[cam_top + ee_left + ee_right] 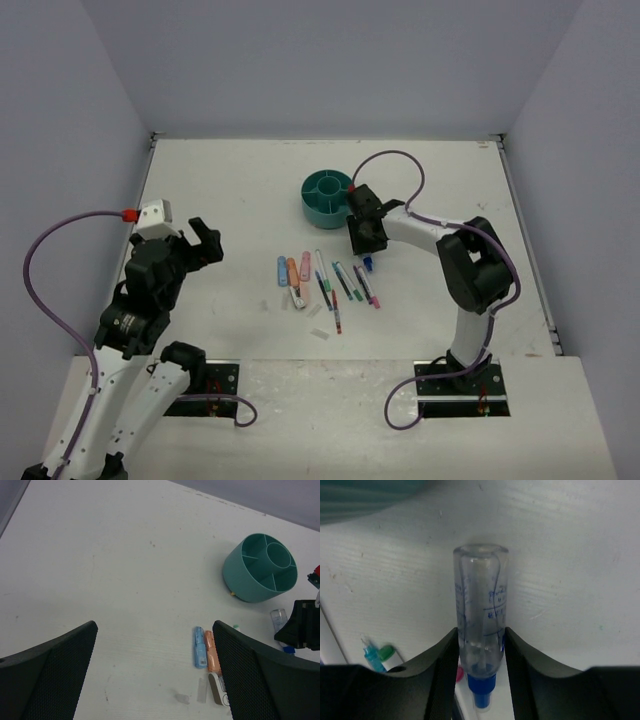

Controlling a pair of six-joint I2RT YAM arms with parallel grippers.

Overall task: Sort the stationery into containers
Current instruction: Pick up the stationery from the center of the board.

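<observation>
The right gripper (481, 642) is partly open around a clear bottle (480, 590) with a blue cap, near the teal organiser (245, 577). The left gripper (155, 672) hangs wide open over the table (100, 555), well to the left of the markers (206, 650).

A robot lab: white table (250, 180) boxed by plain walls (330, 60).

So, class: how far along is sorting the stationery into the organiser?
Nothing done: the round teal plastic organiser looks empty. In hand: the right gripper is partly open around a clear blue-capped bottle. Remaining: the row of pens and markers; the left gripper is open.
</observation>
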